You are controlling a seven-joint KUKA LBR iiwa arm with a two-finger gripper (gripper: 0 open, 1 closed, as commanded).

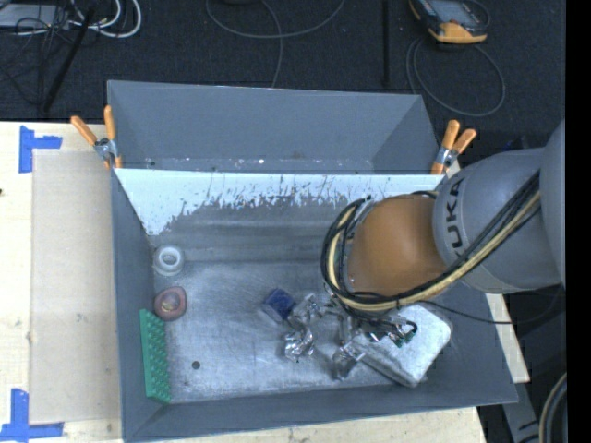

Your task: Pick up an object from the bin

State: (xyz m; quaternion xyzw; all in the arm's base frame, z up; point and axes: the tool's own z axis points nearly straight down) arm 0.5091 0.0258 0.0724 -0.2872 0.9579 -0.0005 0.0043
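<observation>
My gripper (320,349) sits low near the bin (231,381) front, jaws spread, nothing between them. Blue block (277,305) just up-left, white cloth (417,341) just right. Risk: closing here grabs air or snags the cloth edge.

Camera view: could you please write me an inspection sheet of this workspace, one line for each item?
Surface: grey metal bin, floor scuffed, pale streaks on the far wall.
Job's things: small blue block just left of the hand; white folded pad to its right.
Clutter: clear ring, brownish round piece and green studded strip near the left wall.
Grippers: hand low over the floor, between block and pad; whether it holds anything cannot be told.
Cables: black and yellow cables loop round the orange wrist cover.
Surroundings: dark floor beyond the bin, with loose cables and two orange-edged devices.
</observation>
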